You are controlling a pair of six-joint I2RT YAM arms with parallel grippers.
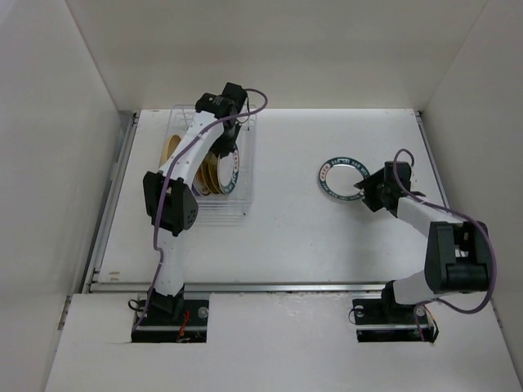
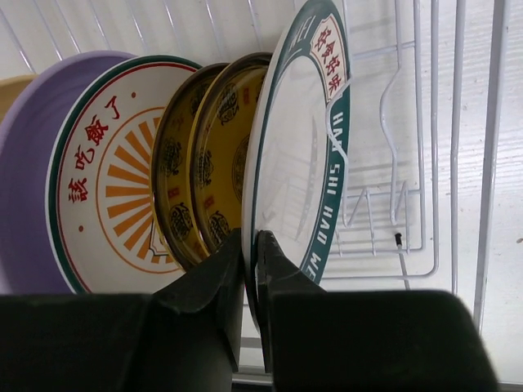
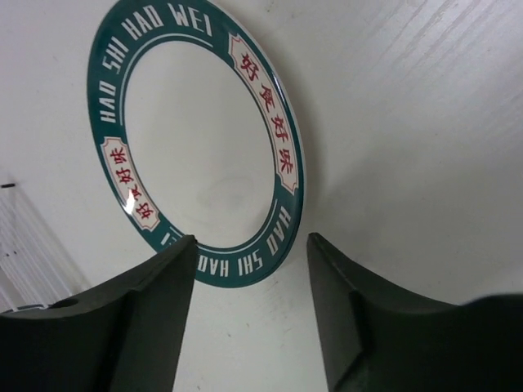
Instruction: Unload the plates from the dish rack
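Note:
The pale wire dish rack (image 1: 245, 206) stands at the back left and holds several upright plates (image 1: 214, 173). In the left wrist view they are, from the left, a mustard-yellow sliver (image 2: 8, 91), lavender (image 2: 24, 171), white with orange sunburst (image 2: 114, 184), two amber patterned plates (image 2: 219, 147), and a white plate with a dark-teal rim (image 2: 298, 139). My left gripper (image 2: 250, 238) is shut on the upper edge of that teal-rimmed plate, which stands among the rack wires (image 2: 458, 163). Another teal-rimmed plate (image 1: 341, 178) lies flat on the table. My right gripper (image 3: 252, 241) is open just beside its edge (image 3: 204, 147), holding nothing.
White walls enclose the table on the left, back and right. A metal rail (image 1: 270, 287) runs along the near edge by the arm bases. The left arm (image 1: 176, 196) reaches over the rack's near side.

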